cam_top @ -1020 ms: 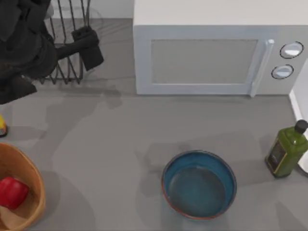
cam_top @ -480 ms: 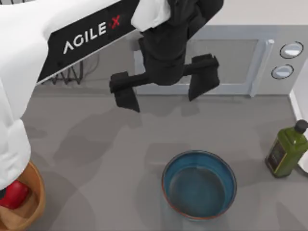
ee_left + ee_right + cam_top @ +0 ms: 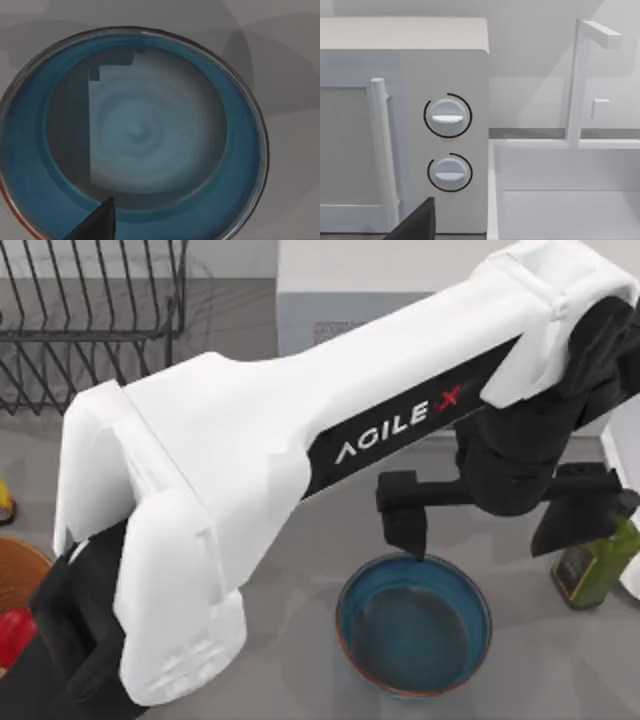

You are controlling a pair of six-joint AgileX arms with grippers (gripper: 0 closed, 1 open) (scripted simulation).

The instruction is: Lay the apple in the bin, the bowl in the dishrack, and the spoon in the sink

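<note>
**Q:** Over the table, what is working?

**Me:** I see my left arm stretched from the lower left across to the right side. Its left gripper (image 3: 505, 525) hangs just above the far rim of the bowl (image 3: 413, 624), black fingers spread wide and grasping nothing. One fingertip (image 3: 408, 535) sits right over the rim nearest the microwave (image 3: 300, 300). From the left wrist camera, the bowl (image 3: 135, 135) lies directly beneath, teal-blue, empty, upright on the grey table (image 3: 290, 540).

**Q:** And the other arm?

**Me:** My right arm is parked, its wrist camera facing the microwave (image 3: 445, 75) dials and the white sink (image 3: 560, 200) beside it. I cannot tell whether its fingers are spread or closed.

**Q:** How far along is the task?

**Me:** At the table's left edge a sliver of the red apple (image 3: 10, 635) rests inside the tan wooden bin (image 3: 22, 575), so I judge that part done. The bowl is not yet lifted; the black wire dishrack (image 3: 90, 320) stands well apart at the upper left, with nothing in the part I can see. I can't pick out the spoon. So the bowl and spoon are left, by my reading. A green oil bottle (image 3: 592, 575) stands just beside the gripper's outer finger, which I would watch while descending.
</note>
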